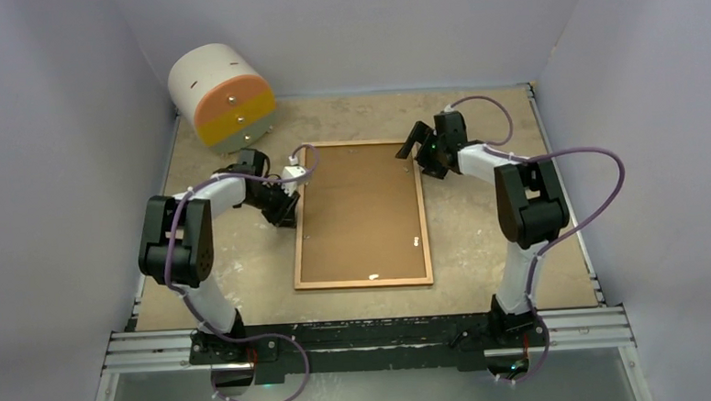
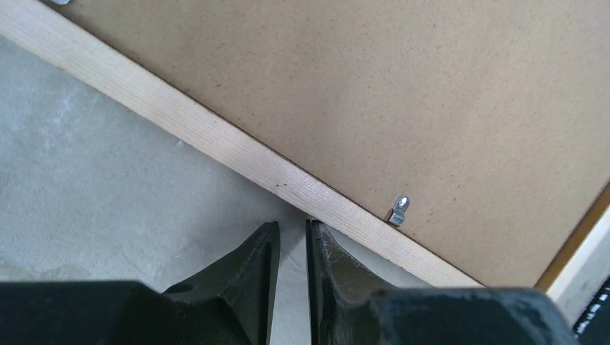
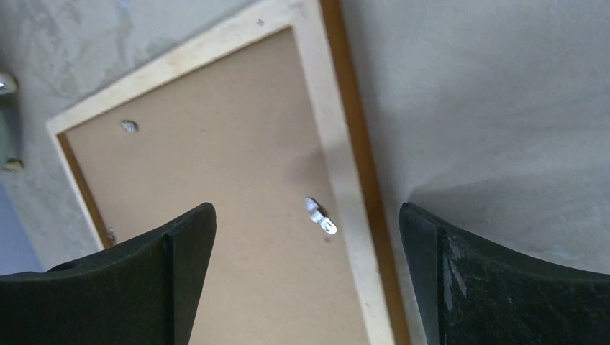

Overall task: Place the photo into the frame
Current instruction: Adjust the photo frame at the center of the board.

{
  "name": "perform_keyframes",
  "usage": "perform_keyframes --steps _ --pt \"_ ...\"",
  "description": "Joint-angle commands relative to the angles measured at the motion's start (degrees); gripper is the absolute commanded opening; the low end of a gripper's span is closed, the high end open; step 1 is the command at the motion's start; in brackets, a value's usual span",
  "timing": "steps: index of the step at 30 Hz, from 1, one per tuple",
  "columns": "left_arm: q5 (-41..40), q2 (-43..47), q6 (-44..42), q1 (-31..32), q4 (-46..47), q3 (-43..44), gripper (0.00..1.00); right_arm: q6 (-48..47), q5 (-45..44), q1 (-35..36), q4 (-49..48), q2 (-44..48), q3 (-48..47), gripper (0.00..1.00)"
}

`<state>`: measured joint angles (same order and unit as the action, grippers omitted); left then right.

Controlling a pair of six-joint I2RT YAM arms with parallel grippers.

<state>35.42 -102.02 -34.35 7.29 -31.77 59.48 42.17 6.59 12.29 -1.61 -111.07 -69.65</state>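
Frame (image 1: 361, 215) face-down mid-table, backing board (image 1: 357, 210) in, photo probably beneath; clips (image 3: 321, 216) perhaps unturned; left gripper (image 2: 291, 237) nearly clenched, empty; right gripper (image 3: 306, 237) released wide.

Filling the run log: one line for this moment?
frame: face down, board in | left gripper: nearly shut, empty, at rail | right gripper: open, above

2 arms share 1 build: black joint housings alternating with white link tubes, each bolted to a black base plate on a silver rail. A purple cable loops loosely along each arm, from base to wrist. The left gripper (image 2: 291, 248) has 2 matte black, wedge-shaped fingers; the right gripper (image 3: 308, 237) has the same black fingers, their surfaces scuffed.
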Motion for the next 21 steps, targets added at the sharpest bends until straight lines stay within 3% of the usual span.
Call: perform_keyframes --steps 1,4,9,13,21 --pt "-5.46 -0.98 -2.6 5.6 1.52 -4.94 0.24 -0.35 2.91 0.27 -0.32 -2.68 -4.84 0.99" --pt "-5.21 -2.25 -1.75 10.54 1.84 -4.51 0.25 2.67 7.52 1.21 -2.61 -6.6 -8.11 0.99" --pt "-3.86 -4.18 -1.45 21.32 -0.17 -1.72 0.27 0.83 11.41 7.83 4.13 -15.52 -23.23 0.99" --pt "-1.5 -4.43 -2.64 29.72 -3.69 1.33 0.33 0.61 16.69 11.85 4.41 -18.56 -28.86 0.99" --pt "1.67 -0.13 -7.3 32.33 -14.18 7.13 0.63 -4.85 25.69 13.98 10.1 -20.63 -34.77 0.99"
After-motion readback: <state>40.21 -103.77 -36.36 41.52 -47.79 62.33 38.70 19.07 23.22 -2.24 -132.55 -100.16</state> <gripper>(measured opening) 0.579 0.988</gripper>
